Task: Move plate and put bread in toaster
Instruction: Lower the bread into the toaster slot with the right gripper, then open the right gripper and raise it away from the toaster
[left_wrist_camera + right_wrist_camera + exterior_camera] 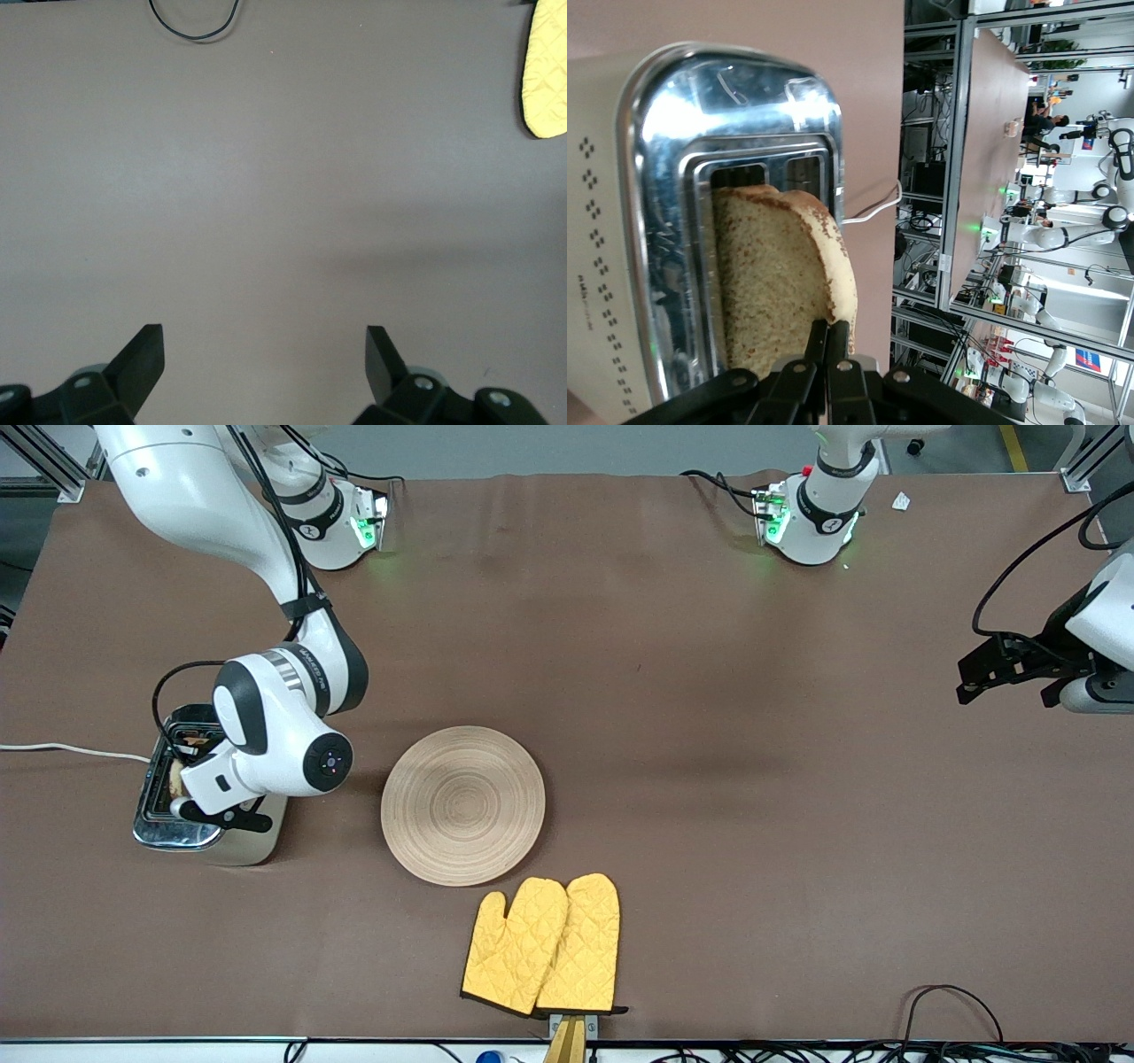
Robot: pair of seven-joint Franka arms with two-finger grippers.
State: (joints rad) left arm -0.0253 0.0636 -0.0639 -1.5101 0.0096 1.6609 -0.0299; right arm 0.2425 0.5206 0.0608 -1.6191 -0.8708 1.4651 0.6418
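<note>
A: Where is the right gripper (829, 341) sitting?

B: It is hanging over the toaster (205, 841) at the right arm's end of the table; its fingers (818, 343) are pinching together on the crust edge of the bread (780, 283), and the slice is standing upright, its lower part going down into one of the two slots in the chrome top while its upper part is sticking out above the slot.

A: And in the front view?

B: The arm's wrist is covering most of the toaster there; only a sliver of the bread (175, 778) is showing beside it; the white cord (71, 750) is trailing off from the toaster toward the table's edge.

A: The plate?

B: The wooden plate (463, 805) is lying flat on the brown table (709, 691), near the toaster but apart from it, toward the middle; a pair of yellow oven mitts (542, 946) is lying just beside it, nearer to the front camera.

A: What is the left arm doing?

B: It is waiting; the left gripper (264, 359) is hovering over bare table at the left arm's end, its fingers standing wide apart with nothing between them; a corner of one yellow mitt (545, 71) and a loop of black cable (193, 22) are showing in its wrist view.
</note>
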